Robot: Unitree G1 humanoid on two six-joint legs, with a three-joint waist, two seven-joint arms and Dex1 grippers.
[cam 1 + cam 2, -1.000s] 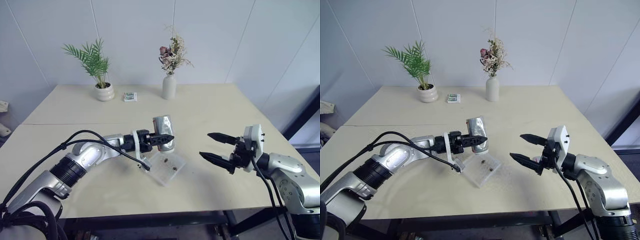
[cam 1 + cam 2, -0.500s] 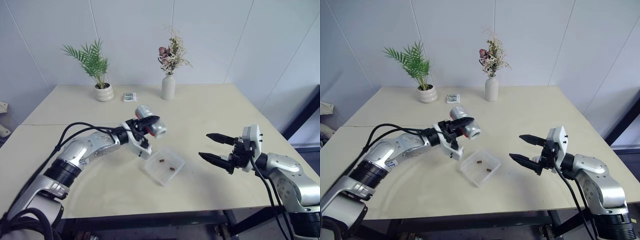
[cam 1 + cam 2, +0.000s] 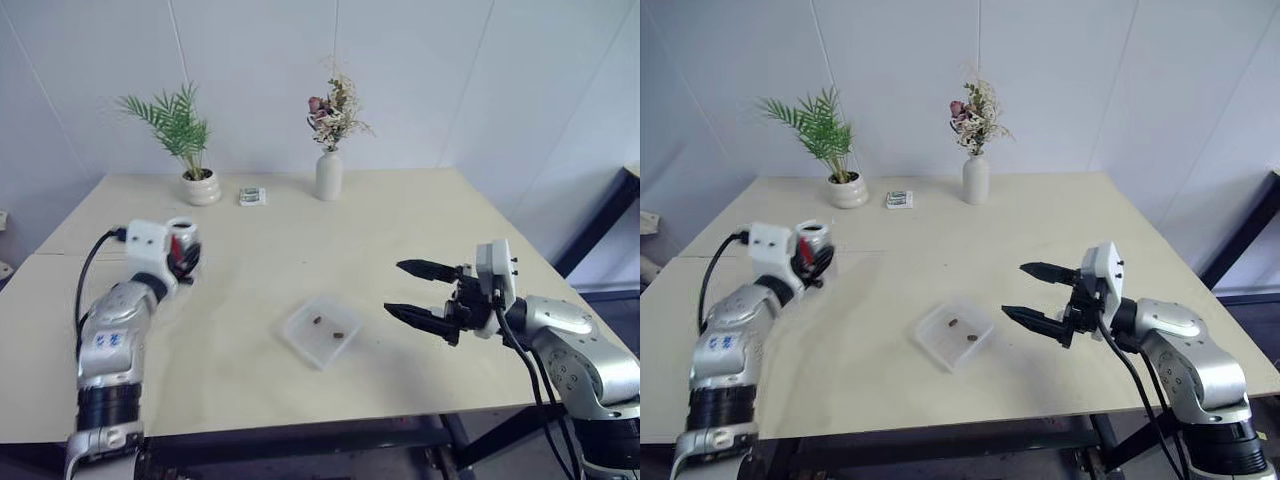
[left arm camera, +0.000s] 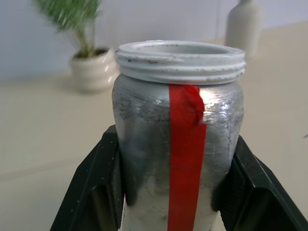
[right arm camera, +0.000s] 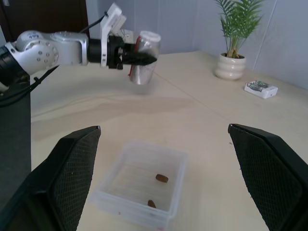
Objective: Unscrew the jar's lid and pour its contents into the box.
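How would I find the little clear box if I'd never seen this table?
Start at the big cream table and look near its front edge, in the middle. The box lies flat there, just beside the right gripper. Unlike the white vase and plant pot far back, it's see-through, with tiny brown pieces inside.

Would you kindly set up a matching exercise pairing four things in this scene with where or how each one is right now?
Things:
1. jar
2. box
3. right gripper
4. vase

States:
A. open, holding nothing
B. at the table's far edge, with flowers in it
C. flat on the table, with small brown pieces inside
D. lidless, upright, clamped in the left gripper

Pairs: 1-D, 2-C, 3-A, 4-B
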